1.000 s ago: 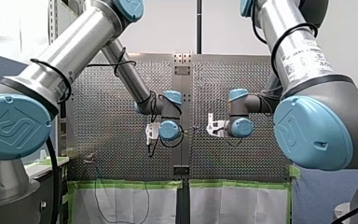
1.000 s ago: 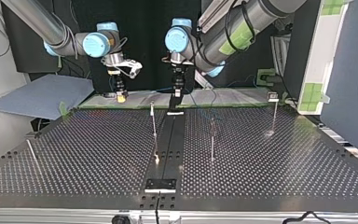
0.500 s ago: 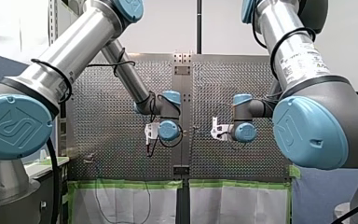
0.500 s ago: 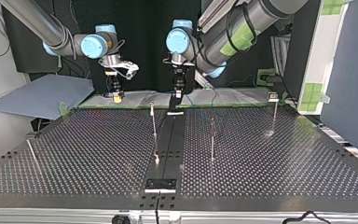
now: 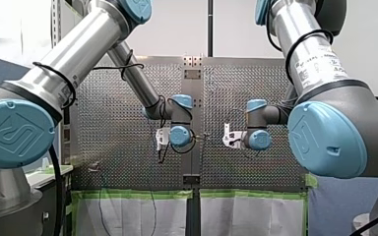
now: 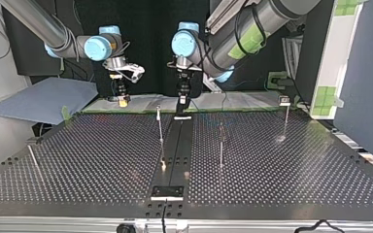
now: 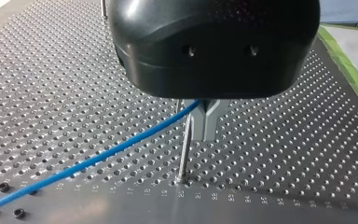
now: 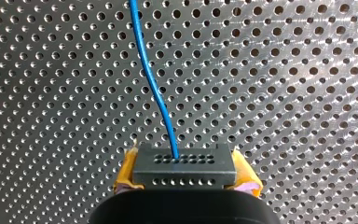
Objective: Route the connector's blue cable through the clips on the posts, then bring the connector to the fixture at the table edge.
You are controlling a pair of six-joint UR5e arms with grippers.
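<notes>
connector (image 8: 184, 165) light, rigid; clamped between right gripper (image 8: 185, 176) yellow pads (image 8: 127, 173). blue cable (image 7: 98, 158) thin, limp, springy; crosses just beside post (image 7: 184, 154) top, under left gripper (image 7: 201, 125), grip there unreadable. judged: hold cable near post.

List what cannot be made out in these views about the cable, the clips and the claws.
- Left wrist view: my left claw's black housing hides where the blue cable ends, so its grip is unreadable.
- Both wrist views: picture edges cut off the cable's middle stretch.
- Top view: the clips atop the posts are too small to show whether any holds cable.
- Right wrist view: my right claw covers the connector's lower part.
</notes>
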